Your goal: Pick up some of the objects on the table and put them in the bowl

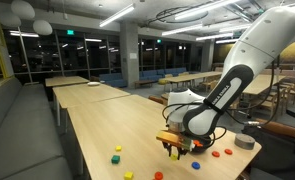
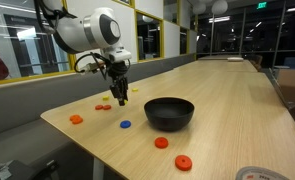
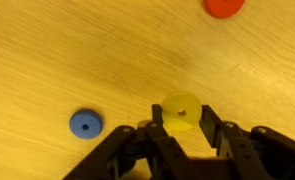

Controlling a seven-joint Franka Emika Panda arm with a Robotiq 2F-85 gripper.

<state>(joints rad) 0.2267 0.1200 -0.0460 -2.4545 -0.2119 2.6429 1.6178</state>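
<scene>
My gripper [image 3: 183, 128] is closed round a yellow disc [image 3: 181, 110], with a finger against each side of it, just over the pale wood table [image 3: 77, 50]. In both exterior views the gripper [image 2: 121, 98] [image 1: 172, 150] hangs low over the table. The black bowl [image 2: 169, 112] stands a short way to its side. A blue disc [image 3: 85, 123] [image 2: 125, 125] and a red disc [image 3: 224, 6] lie near the gripper. Two red discs [image 2: 161, 142] [image 2: 183, 161] lie in front of the bowl. Yellow blocks [image 1: 117, 150] lie farther along the table.
A grey tape roll [image 1: 245, 142] [image 2: 255, 174] lies near the table's edge. Orange pieces [image 2: 76, 119] [image 2: 104, 107] lie by the table's rounded corner. Similar tables [image 1: 72, 80] stand farther back. The table runs long beyond the bowl [image 2: 227, 80].
</scene>
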